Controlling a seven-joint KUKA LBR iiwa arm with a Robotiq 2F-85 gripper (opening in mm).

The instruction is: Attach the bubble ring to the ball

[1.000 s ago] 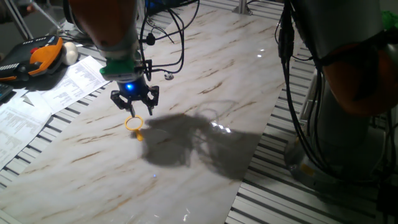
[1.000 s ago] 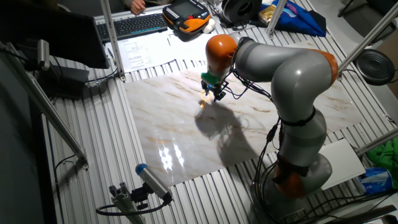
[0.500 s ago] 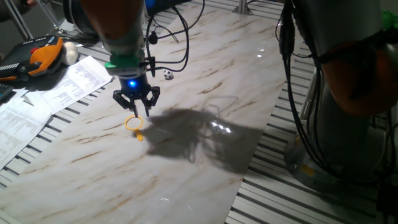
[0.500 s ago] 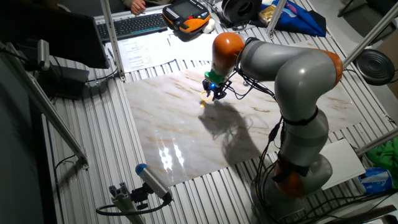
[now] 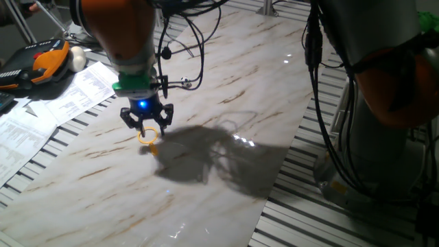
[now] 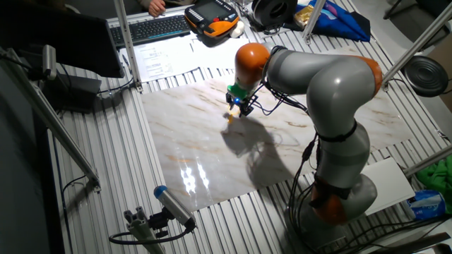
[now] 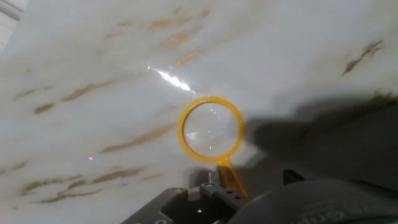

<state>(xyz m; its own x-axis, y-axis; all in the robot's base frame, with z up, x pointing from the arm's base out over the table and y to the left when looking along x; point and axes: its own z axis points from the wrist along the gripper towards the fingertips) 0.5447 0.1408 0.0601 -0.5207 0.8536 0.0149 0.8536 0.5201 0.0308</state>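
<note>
The yellow-orange bubble ring (image 5: pixel 147 136) lies flat on the marble tabletop (image 5: pixel 226 89), handle pointing toward the near edge. My gripper (image 5: pixel 146 125) hangs just above it with fingers spread, open and empty. In the other fixed view the gripper (image 6: pixel 236 111) stands over the ring (image 6: pixel 230 117). In the hand view the ring (image 7: pixel 181 129) lies in the middle of the frame, its handle toward the bottom; the fingertips show at the bottom. The small soccer-patterned ball (image 5: pixel 186 84) sits farther back on the table, partly behind a cable, apart from the ring.
An orange-and-black pendant (image 5: pixel 41 65), a larger off-white ball (image 5: pixel 75 58) and printed papers (image 5: pixel 68 92) lie off the table's left side. A keyboard (image 6: pixel 152 28) lies beyond them. The arm's base and cables (image 5: pixel 370 103) stand at the right.
The gripper swung a little right and back, and now hangs lower and slightly left, close over the ring. The ring has not moved.
</note>
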